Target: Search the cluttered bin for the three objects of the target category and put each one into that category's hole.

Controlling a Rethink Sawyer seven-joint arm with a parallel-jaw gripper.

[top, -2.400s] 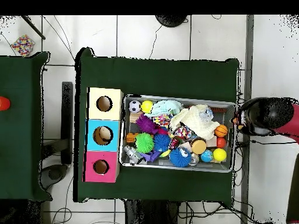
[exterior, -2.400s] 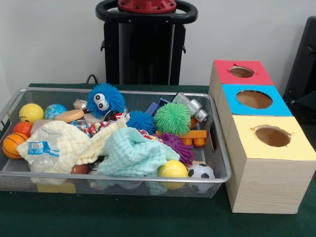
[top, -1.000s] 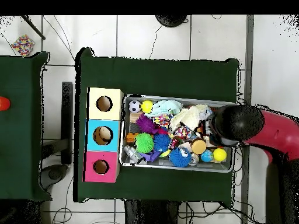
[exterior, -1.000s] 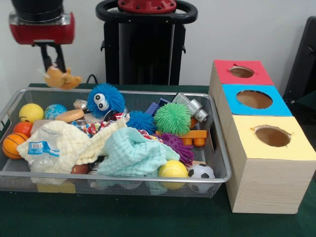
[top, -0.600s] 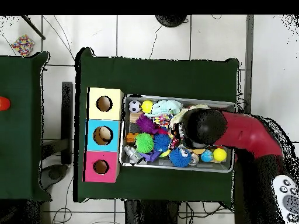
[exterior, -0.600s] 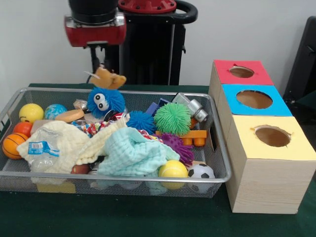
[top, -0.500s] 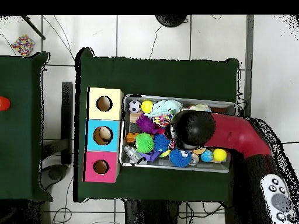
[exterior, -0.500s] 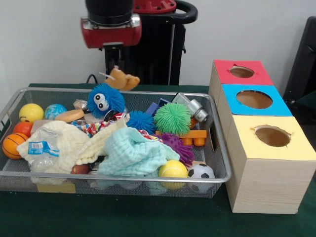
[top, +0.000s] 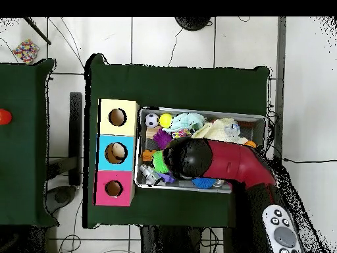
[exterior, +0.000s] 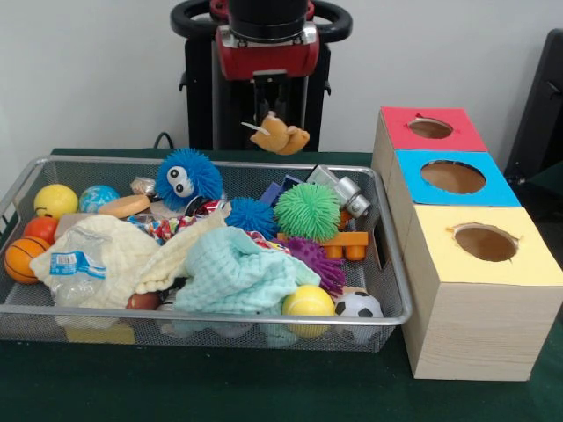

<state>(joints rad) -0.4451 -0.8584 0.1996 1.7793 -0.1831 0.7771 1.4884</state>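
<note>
Pinching tan plush toy (exterior: 280, 136), gripper (exterior: 276, 120) hangs above wire bin (exterior: 387, 264) far side.

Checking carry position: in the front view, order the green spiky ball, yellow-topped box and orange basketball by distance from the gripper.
From the gripper:
1. Green spiky ball, just below, mid-bin.
2. Yellow-topped box, lower right, outside the bin.
3. Orange basketball, midway along the bin's left side.
</note>
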